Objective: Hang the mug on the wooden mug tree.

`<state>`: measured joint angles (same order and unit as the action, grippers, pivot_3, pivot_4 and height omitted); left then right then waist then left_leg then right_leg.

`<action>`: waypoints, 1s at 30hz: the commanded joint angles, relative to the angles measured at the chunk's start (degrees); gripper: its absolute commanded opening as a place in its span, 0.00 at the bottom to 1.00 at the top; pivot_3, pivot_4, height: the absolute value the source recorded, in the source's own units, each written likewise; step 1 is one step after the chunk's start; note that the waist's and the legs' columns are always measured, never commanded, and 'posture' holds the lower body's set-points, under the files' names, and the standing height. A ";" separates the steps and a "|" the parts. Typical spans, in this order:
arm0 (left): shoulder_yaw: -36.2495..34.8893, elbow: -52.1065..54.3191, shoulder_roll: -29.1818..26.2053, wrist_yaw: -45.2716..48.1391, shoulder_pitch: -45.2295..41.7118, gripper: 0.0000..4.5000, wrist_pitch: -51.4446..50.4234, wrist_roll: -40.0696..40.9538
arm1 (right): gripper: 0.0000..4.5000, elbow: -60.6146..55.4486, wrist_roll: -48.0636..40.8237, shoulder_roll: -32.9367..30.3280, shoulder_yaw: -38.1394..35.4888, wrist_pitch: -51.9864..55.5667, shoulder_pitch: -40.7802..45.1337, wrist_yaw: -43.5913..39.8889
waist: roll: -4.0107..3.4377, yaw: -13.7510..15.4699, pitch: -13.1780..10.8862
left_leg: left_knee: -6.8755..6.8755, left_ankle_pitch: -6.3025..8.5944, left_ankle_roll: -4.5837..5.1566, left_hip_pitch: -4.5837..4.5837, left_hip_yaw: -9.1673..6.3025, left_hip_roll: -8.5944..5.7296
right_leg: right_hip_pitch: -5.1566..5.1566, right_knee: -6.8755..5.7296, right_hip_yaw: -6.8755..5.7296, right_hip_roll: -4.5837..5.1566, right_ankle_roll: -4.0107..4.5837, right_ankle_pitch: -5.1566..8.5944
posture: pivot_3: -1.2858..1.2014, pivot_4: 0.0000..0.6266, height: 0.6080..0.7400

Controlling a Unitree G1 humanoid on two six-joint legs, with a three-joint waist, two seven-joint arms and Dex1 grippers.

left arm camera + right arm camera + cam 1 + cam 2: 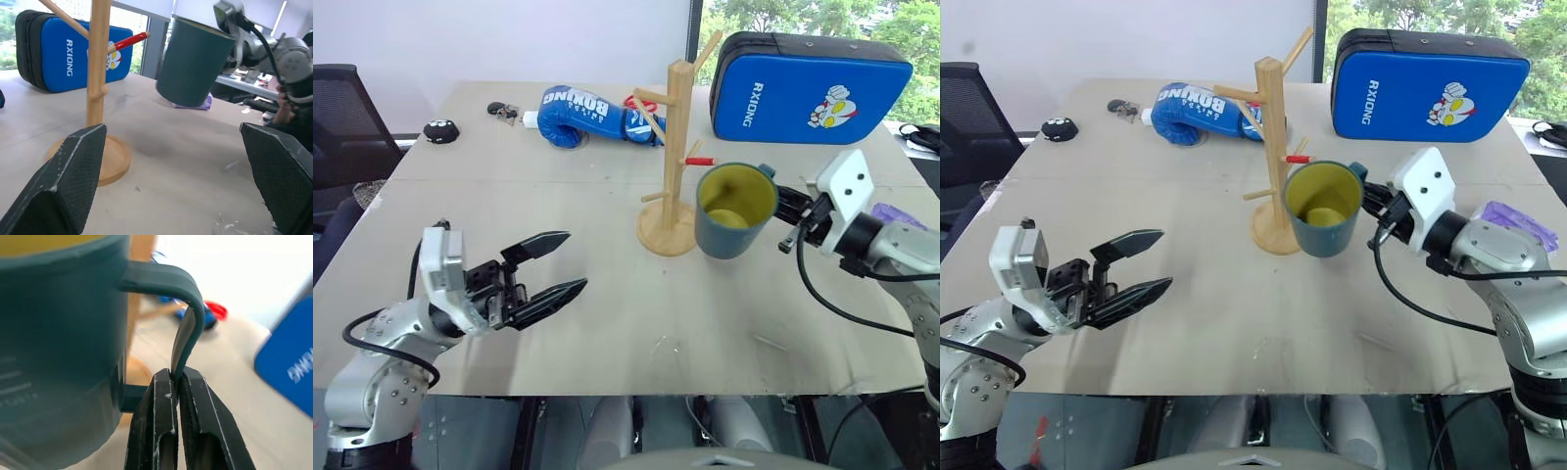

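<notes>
**Mug pinched by its handle, held beside the tree**

Now we see the right gripper (174, 382) with its jaws pressed tight on the thin loop handle of the mug (734, 211) — the handle strip is nipped between the two black fingers. The slate blue-grey mug hangs clear of the bench (607, 294), tilted so that its yellow inside faces up toward us, and the left wrist view shows it in the air with open space beneath its base. It sits just beside the wooden mug tree (674, 157), on the robot's right of the post, with the red-tipped peg (700, 161) close above its rim; we cannot tell whether the two touch.

Our left gripper (553, 266) hovers low over the near left part of the bench, jaws spread wide and holding nothing, pointing toward the tree — well apart from it.

Farther back lie a blue boxing glove (573, 113) behind the tree and a blue strike pad (808, 88) toward the far right.
</notes>
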<state>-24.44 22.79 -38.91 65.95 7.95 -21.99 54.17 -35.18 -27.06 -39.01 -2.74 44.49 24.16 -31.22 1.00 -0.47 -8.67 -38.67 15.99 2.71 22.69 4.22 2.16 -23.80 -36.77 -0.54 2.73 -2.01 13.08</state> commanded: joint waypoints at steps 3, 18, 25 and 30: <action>-2.84 0.01 -0.38 3.65 2.92 1.00 1.26 0.84 | 0.01 3.70 2.41 0.35 4.24 1.06 9.03 0.34 | -0.04 -0.34 -0.03 | 0.01 0.00 -0.01 0.06 0.04 0.01 | -0.09 -0.01 0.02 -0.01 0.00 0.00 | 0.52 0.24 1.00; -12.42 3.56 -0.98 -2.18 6.27 1.00 -2.27 9.44 | 0.01 19.85 8.77 4.93 13.44 -3.30 21.69 -5.77 | 0.01 -0.11 -0.04 | 0.05 0.00 -0.01 0.13 0.00 0.04 | -0.17 -0.02 -0.08 0.04 0.01 -0.01 | 0.52 0.24 1.00; -12.41 6.76 -1.61 -6.83 4.63 1.00 -5.36 13.40 | 0.45 21.24 8.50 3.35 10.08 -5.70 19.53 -9.44 | 0.01 -0.22 -0.04 | 0.06 -0.02 -0.03 0.14 0.05 0.02 | -0.18 -0.01 -0.05 0.06 0.00 -0.02 | 0.52 0.24 1.00; -9.59 8.32 -2.06 -10.33 4.84 1.00 -7.94 12.43 | 0.55 15.12 3.84 -0.69 2.31 -6.80 11.52 -13.17 | 0.01 -0.06 -0.05 | 0.14 -0.02 -0.06 0.17 0.00 0.01 | -0.18 0.03 -0.08 0.06 -0.04 -0.04 | 0.52 0.24 1.00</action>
<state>-35.06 28.73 -40.06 57.53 12.55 -28.93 66.85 -16.06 -20.76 -38.28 4.39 38.77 36.96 -42.75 1.01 -0.54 -8.71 -38.52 15.97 2.65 22.86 4.22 2.17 -23.98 -36.74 -0.61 2.79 -2.09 13.02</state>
